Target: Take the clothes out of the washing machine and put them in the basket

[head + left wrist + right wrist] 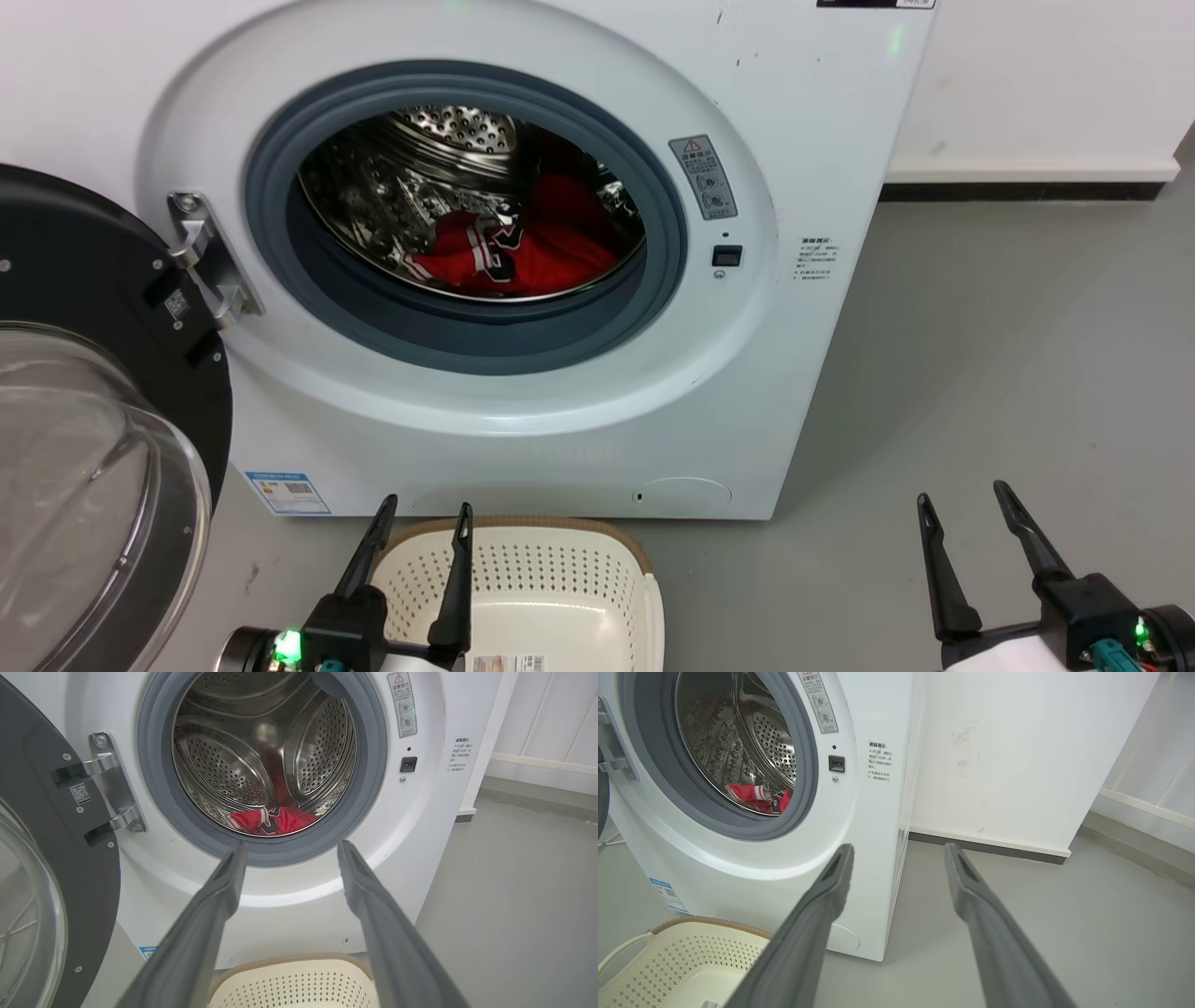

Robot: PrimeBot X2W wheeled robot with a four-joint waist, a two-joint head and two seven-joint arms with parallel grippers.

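Red clothes (523, 247) with white stripes lie at the bottom of the steel drum of the white washing machine (523, 411), whose door (84, 420) hangs open to the left. The same clothes (275, 820) show low in the drum in the left wrist view, and the clothes (759, 799) also appear in the right wrist view. The cream basket (523, 569) stands on the floor before the washer. My left gripper (425, 509) is open above the basket's left side. My right gripper (962, 495) is open over the bare floor at the right.
The open round glass door (32, 868) juts out at the left, level with my left arm. Grey floor (1008, 373) stretches to the right of the washer up to a white wall with a dark skirting (1022, 191).
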